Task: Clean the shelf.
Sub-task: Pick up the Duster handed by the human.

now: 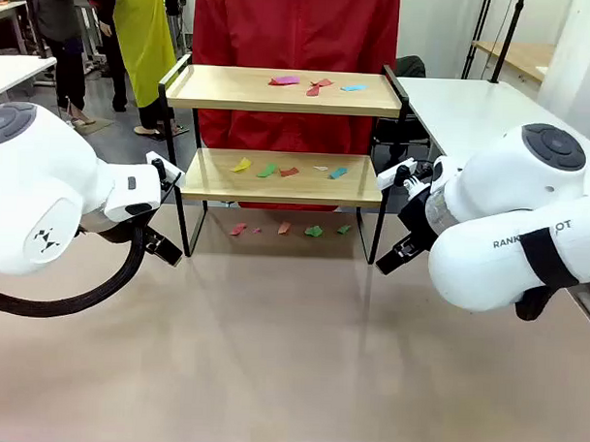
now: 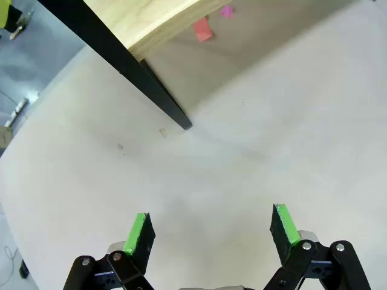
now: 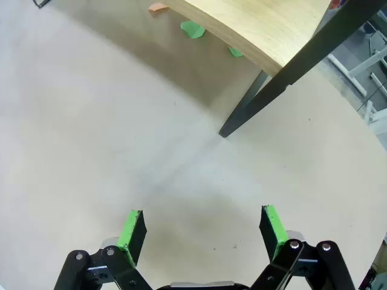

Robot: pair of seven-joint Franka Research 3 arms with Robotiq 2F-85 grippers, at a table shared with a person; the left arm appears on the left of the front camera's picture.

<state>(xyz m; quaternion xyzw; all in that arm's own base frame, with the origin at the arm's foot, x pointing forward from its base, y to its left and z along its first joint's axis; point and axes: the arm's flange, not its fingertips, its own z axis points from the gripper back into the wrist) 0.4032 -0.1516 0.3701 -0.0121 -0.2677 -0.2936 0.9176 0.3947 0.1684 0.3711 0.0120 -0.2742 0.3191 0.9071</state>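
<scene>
Well, left gripper (image 2: 211, 226) splayed open, empty, bare tabletop (image 2: 272, 157) all round, shelf (image 2: 139, 21) leg ahead, right gripper (image 3: 202, 225) equally wide, leg ahead-right.

Shelf (image 1: 285, 90): 2 wood tiers, black frame, upright at table's far edge, w/ paper scraps.

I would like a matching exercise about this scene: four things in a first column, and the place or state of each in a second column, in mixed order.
Column one:
1. yellow paper scrap
2. shelf
3. person in red
4. left claw

Column two:
A. open and empty
B. standing on the table
C. lying on the lower board
D. at the far side, behind the rack

Pairs: 1-C, 2-B, 3-D, 4-A.
</scene>
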